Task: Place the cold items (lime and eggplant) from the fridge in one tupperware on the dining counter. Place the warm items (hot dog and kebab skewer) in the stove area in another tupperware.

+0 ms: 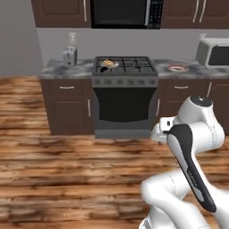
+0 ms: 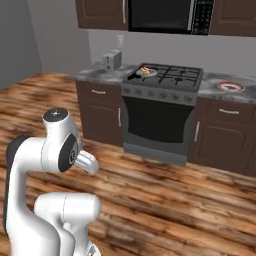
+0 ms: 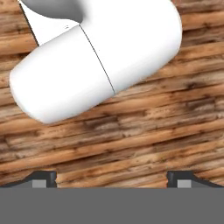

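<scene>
- I have the gripper [image 3: 112,177] spread wide, holding nothing, pointed down at the floor [image 3: 131,144].
- I judge the approach step: the stove [image 1: 125,67] and its pan [image 1: 108,64] sit well ahead of the jaws, so I need to drive closer.

The arm [image 1: 197,147] is showing smooth, rounded white shells with glossy dark bands running along its joints. A round grey cap is sitting on one joint, and the gripper [image 3: 112,178] is showing two small dark finger tips [image 3: 43,177].
</scene>
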